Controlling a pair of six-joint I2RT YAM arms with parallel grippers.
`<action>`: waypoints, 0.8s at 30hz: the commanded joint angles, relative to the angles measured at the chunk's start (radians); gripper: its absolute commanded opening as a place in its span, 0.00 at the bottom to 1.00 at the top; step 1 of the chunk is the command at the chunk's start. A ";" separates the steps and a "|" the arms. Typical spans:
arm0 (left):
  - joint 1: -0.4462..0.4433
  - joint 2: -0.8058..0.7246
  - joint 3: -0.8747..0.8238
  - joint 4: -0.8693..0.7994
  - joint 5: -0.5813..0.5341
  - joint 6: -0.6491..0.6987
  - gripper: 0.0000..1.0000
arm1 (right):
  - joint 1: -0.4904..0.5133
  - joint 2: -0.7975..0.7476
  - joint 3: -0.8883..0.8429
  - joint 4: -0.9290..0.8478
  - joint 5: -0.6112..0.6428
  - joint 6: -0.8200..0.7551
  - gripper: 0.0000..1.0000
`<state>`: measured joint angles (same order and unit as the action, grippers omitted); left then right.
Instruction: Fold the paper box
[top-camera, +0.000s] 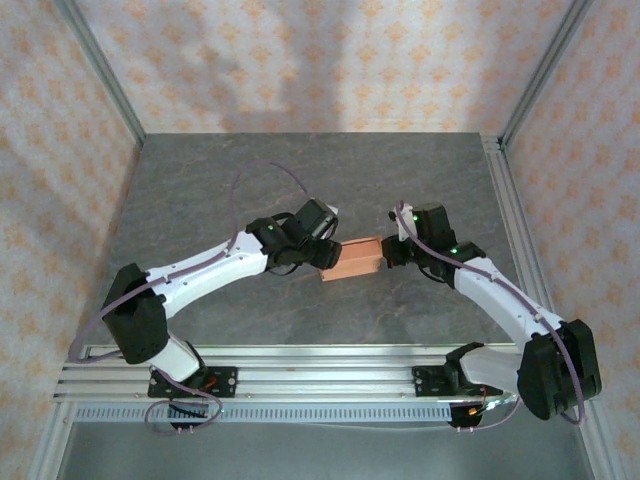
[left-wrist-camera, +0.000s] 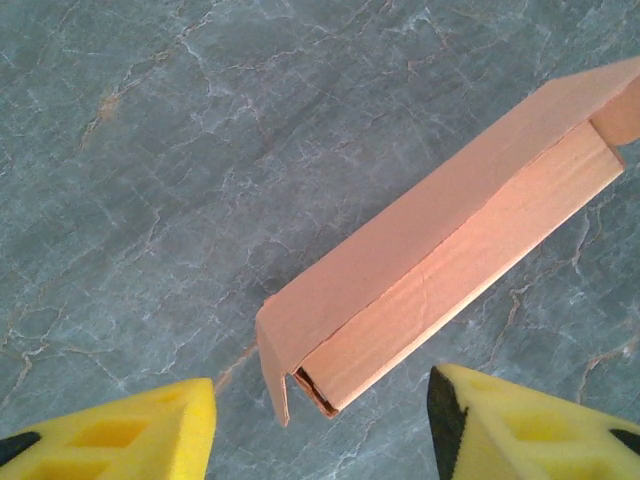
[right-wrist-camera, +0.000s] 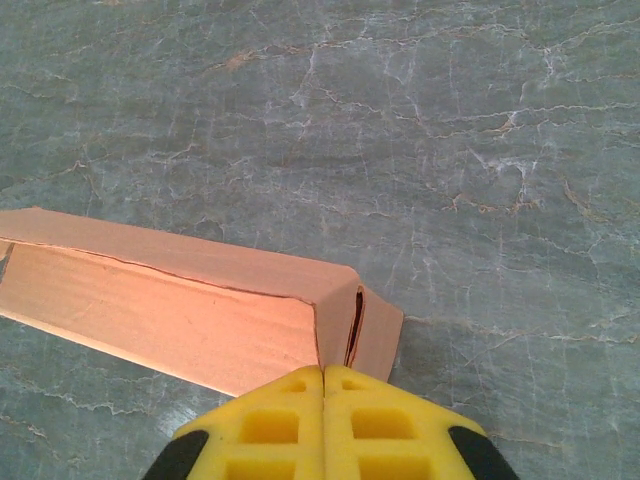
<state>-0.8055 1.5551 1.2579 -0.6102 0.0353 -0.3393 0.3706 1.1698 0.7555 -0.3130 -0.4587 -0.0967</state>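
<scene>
Left jaws frame salmon paper box (left-wrist-camera: 450, 270); flap ajar.

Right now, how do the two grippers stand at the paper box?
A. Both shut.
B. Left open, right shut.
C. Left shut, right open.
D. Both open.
B: the left gripper is wide open facing one end of the paper box, while the right gripper is closed tight at the other end.
</scene>
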 joint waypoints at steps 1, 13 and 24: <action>-0.009 -0.030 -0.014 -0.046 -0.043 0.003 0.55 | 0.007 0.008 0.007 0.012 0.021 0.009 0.00; -0.010 0.038 0.020 -0.088 -0.033 -0.002 0.34 | 0.008 0.009 0.022 0.004 0.018 0.005 0.00; -0.010 0.067 0.036 -0.091 -0.026 -0.017 0.18 | 0.008 0.006 0.022 -0.001 0.016 0.005 0.00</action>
<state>-0.8055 1.6119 1.2591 -0.6693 0.0181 -0.3435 0.3706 1.1717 0.7555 -0.3134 -0.4587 -0.0971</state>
